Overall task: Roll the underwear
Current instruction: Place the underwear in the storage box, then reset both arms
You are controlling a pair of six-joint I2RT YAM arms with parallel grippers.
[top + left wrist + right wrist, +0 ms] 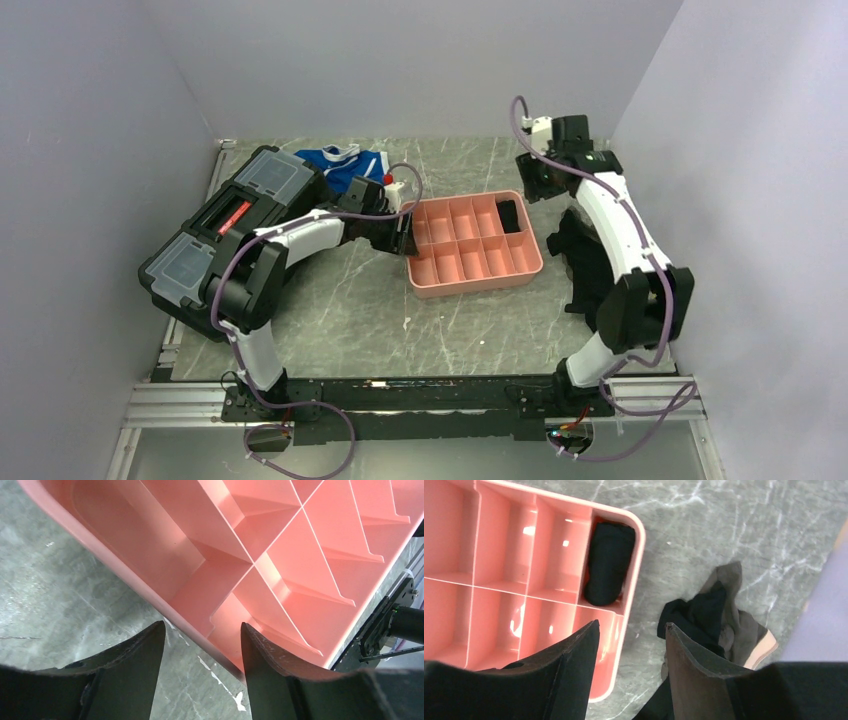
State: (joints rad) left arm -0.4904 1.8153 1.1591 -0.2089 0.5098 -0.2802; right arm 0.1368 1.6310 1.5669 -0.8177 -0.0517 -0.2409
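Observation:
A pink tray (475, 288) with several compartments sits mid-table. A rolled black fabric piece (509, 215) lies in its far right compartment, also in the right wrist view (609, 570). A heap of black and grey garments (585, 265) lies on the table right of the tray (704, 615). No white stripes or lettering show on the dark pieces, so I cannot tell which piece is the underwear. My left gripper (405, 237) is open and empty, its fingers either side of the tray's left wall (202, 630). My right gripper (538, 187) is open and empty above the gap between tray and heap (631, 630).
A black toolbox (230, 225) stands at the left, under my left arm. Blue-and-white briefs (345, 165) lie at the back, right of the toolbox. Grey walls close in the table on three sides.

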